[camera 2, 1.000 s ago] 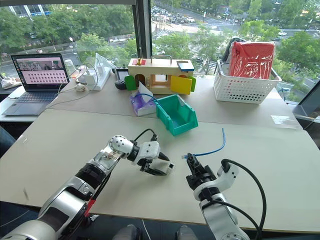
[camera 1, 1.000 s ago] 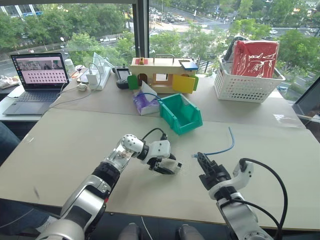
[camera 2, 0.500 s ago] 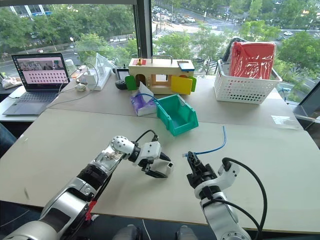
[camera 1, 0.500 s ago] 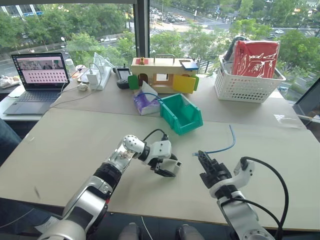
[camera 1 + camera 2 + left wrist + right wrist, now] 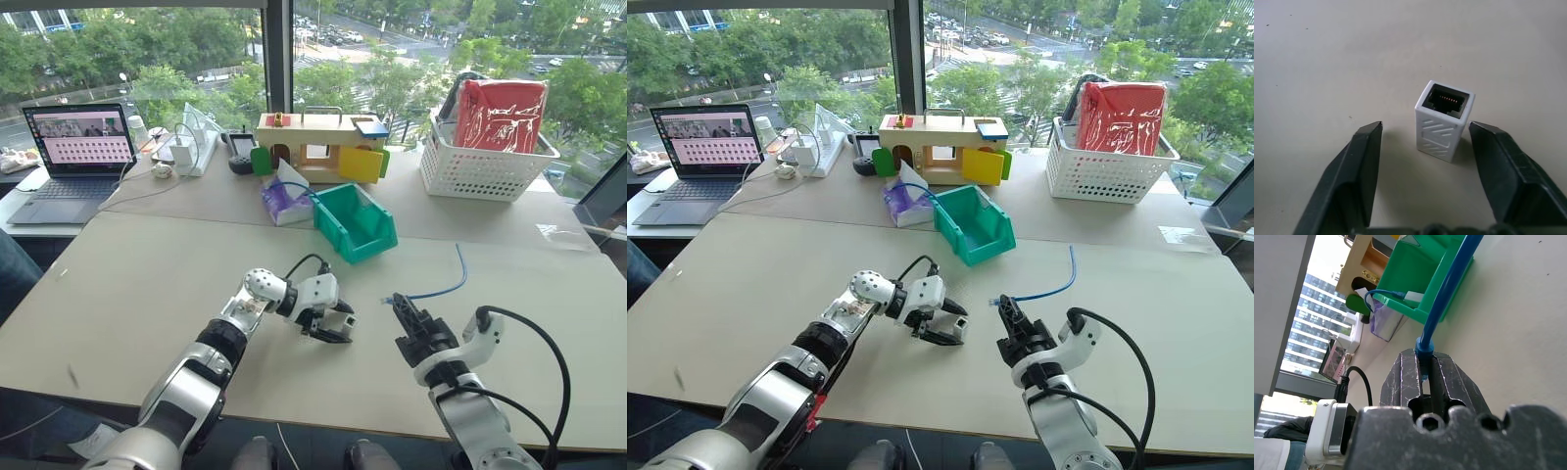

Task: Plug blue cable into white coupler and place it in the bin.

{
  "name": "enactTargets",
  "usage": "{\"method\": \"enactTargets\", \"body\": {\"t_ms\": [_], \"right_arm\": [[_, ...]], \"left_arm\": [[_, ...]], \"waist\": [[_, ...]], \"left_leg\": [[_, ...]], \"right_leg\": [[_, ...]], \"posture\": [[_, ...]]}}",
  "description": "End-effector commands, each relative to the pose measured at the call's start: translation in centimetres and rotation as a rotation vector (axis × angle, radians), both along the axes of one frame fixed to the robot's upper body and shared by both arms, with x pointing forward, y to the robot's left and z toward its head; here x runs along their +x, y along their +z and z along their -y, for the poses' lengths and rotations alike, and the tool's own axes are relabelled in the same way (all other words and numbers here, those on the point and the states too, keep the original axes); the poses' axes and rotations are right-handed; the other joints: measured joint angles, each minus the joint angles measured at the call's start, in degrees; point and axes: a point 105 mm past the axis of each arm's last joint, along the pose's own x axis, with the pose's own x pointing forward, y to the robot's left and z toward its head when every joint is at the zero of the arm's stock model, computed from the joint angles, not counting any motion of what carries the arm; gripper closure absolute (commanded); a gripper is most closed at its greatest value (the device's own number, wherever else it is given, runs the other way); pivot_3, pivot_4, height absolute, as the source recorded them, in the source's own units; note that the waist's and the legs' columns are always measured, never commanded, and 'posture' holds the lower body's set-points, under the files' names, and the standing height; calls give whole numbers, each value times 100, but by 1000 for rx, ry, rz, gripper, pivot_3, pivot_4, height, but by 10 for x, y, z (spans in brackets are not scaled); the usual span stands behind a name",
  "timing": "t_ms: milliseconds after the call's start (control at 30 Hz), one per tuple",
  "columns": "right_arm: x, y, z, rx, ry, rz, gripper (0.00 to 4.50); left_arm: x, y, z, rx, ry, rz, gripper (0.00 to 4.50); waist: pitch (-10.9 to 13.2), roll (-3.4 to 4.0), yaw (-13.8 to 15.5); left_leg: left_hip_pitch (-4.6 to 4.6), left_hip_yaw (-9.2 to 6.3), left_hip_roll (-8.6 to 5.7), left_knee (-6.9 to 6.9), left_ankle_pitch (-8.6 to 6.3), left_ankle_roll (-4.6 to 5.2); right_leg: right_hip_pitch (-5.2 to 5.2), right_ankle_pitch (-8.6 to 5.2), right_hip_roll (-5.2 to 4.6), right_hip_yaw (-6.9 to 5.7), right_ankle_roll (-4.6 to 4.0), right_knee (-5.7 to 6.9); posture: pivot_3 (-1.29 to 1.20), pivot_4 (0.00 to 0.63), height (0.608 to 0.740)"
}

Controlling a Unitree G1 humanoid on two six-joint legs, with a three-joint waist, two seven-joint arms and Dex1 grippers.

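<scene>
Left wrist view: white coupler upright on the bench, dark socket facing up, flanked by the left pincer fingers.
Left pincer partly open, one finger just beside the coupler, the other apart from it, gripping nothing. Right pincer clamped shut on the plug end of the blue cable, cord curving away over the bench toward the far side. Teal-green bin farther back on the bench, beyond both pincers, well apart from the coupler.
</scene>
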Motion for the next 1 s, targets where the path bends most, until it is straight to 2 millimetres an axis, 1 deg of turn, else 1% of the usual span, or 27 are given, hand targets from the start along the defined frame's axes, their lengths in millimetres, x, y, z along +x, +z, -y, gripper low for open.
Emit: {"method": "enactTargets", "body": {"t_ms": [33, 67, 100, 133, 233, 300, 333, 467, 567, 700, 833, 1000], "right_arm": [[-1, 12, 2, -2, 0, 51, 4500], [-1, 12, 2, -5, 1, 51, 4500], [-1, 12, 2, -9, 3, 51, 4500], [-1, 11, 2, -18, 5, 48, 4500], [-1, 9, 4, -61, 10, 33, 4500], [0, 5, 3, -141, 32, 7, 4500], [0, 3, 1, -183, 45, -5, 4500], [2, 1, -3, -277, 86, -17, 4500], [5, 1, -5, -320, 107, -13, 4500], [10, 0, -8, -338, 126, -7, 4500], [16, -2, -16, -350, 159, -4, 4500], [22, -10, -27, -358, 216, -25, 4500]], "left_arm": [[0, -1, -2, 7, -26, -2, 2982], [0, -1, -1, 4, -25, -4, 3432], [1, -1, -1, -2, -17, -9, 3670], [3, -1, 0, -7, 2, -17, 3772], [7, 0, 3, -9, 61, -21, 3773], [15, 1, 6, 7, 179, -30, 3773], [15, 0, 7, 25, 222, -52, 3773], [7, 10, 13, 12, 372, -133, 3773], [-4, 12, 12, 66, 462, -160, 3773], [-17, 13, 13, 92, 501, -196, 3773], [-19, 12, 12, 119, 519, -202, 3773], [-24, 14, 16, 136, 515, -223, 3773]], "waist": [[0, 0, -1], [0, 0, -1], [0, 0, -1], [-1, 0, -2], [-1, -1, 1], [-1, -1, 3], [-1, -1, 2], [-2, 1, -16], [-2, 1, -24], [-2, 1, -34], [-2, 1, -44], [-2, 1, -37]], "left_leg": [[1, 0, 0, 0, 0, 0], [2, 0, 0, 0, 0, 0], [3, 0, 0, 1, 0, 0], [3, -1, 0, 1, 0, 0], [3, -1, 0, 2, 0, 1], [3, -1, -1, 3, 0, 0], [3, -1, -1, 5, 0, 1], [5, -2, 0, 5, 1, 0], [6, -4, 2, 5, 1, 0], [15, -6, 0, 5, 1, 0], [20, -7, 2, 5, 1, 0], [23, -8, 2, 5, 1, 0]], "right_leg": [[0, 0, 0, 0, 0, 1], [1, 0, 0, 0, -1, 1], [2, 0, 0, 0, 0, 2], [3, 0, 0, 0, 0, 2], [3, 1, 0, 0, 0, 3], [5, 1, 0, 0, 2, 2], [5, 2, -1, 1, 3, 3], [4, 3, 0, 2, 4, 9], [-1, 0, 2, 2, 1, 23], [-4, -10, 4, 3, -8, 46], [-5, -12, 8, 4, -13, 52], [-3, -14, 8, 3, -14, 52]], "posture": [[0, 150, 740], [0, 150, 740], [0, 150, 740], [0, 150, 740], [0, 150, 740], [0, 150, 740], [0, 150, 740], [0, 150, 740], [0, 150, 740], [0, 150, 740], [0, 150, 740], [0, 150, 740]]}}
